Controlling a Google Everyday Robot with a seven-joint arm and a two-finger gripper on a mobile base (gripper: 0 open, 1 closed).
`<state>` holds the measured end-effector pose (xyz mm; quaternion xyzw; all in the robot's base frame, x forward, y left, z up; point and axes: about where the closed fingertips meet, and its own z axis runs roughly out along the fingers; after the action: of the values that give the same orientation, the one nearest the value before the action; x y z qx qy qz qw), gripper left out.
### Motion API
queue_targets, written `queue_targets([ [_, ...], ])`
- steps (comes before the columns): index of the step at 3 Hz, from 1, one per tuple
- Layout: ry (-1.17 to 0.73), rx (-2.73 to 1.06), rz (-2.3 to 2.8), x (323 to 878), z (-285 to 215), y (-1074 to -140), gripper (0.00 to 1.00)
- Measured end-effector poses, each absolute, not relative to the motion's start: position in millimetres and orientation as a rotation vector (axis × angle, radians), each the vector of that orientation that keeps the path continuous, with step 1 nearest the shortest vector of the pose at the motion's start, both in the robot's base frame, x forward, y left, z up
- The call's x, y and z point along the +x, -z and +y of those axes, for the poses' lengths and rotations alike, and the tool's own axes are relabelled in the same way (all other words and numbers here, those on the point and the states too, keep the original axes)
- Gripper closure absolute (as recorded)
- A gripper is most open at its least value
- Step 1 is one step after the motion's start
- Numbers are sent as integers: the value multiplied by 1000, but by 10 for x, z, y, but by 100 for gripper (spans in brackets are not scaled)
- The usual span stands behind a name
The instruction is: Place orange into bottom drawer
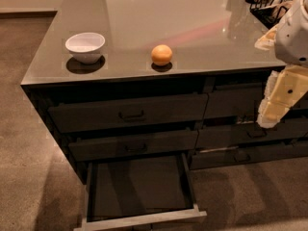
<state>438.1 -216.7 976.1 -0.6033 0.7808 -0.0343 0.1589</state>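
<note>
Plainly, a white bowl (85, 46) is sitting at the left of the grey countertop (192, 28). Below, the bottom drawer (139, 186) is standing pulled out, showing its dark floor. The orange (161, 55), small, smooth and round, is resting near the countertop's front edge. At far right, the gripper (280, 99) is hanging downward before the narrower drawers; it is open.

White rounded arm shell (294, 32); cream-yellow gripper (268, 118) at R edge w/ dark screw dot.
</note>
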Motion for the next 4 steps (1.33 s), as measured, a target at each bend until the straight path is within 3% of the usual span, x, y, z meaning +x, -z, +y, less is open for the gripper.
queue_targets([
  [3, 117, -1678, 2233, 4484, -2156, -9780, 0],
  [4, 58, -1728, 2125, 5101, -1639, -9577, 0],
])
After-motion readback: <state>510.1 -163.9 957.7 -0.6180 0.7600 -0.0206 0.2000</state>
